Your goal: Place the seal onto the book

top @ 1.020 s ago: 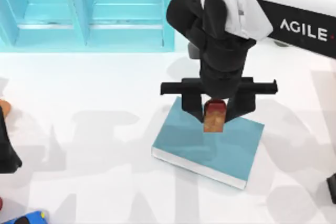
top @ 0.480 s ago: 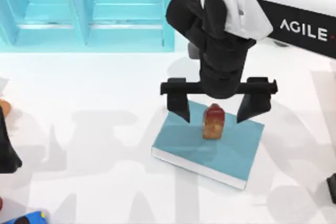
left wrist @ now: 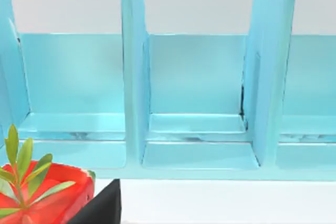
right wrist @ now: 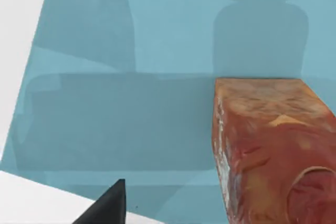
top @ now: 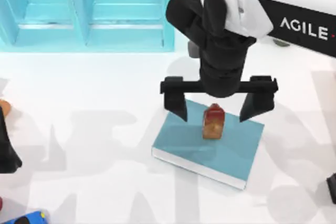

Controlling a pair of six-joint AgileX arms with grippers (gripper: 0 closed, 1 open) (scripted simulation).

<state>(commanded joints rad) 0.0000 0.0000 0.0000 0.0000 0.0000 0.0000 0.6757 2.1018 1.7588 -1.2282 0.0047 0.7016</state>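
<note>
The seal (top: 213, 121), a small upright block with a dark red top and orange-tan mottled body, stands on the teal-blue book (top: 210, 142) near its middle. Its mottled side (right wrist: 268, 145) rises from the book's cover (right wrist: 131, 103) in the right wrist view. My right gripper (top: 219, 104) hangs open just above the seal, its black fingers (top: 176, 100) spread wide on either side and touching nothing. One fingertip (right wrist: 107, 205) shows in the right wrist view. My left arm (top: 6, 145) is parked at the table's left edge.
A large light-blue shelf unit (top: 89, 9) spans the back left of the table, its compartments (left wrist: 197, 103) facing the left wrist camera. A red pot with a green plant (left wrist: 37, 192) sits near the left arm. A blue object (top: 26, 217) lies at the front left corner.
The right gripper has let go of the seal and spread its fingers wide, staying at about the same height. The seal stays upright on the book.
</note>
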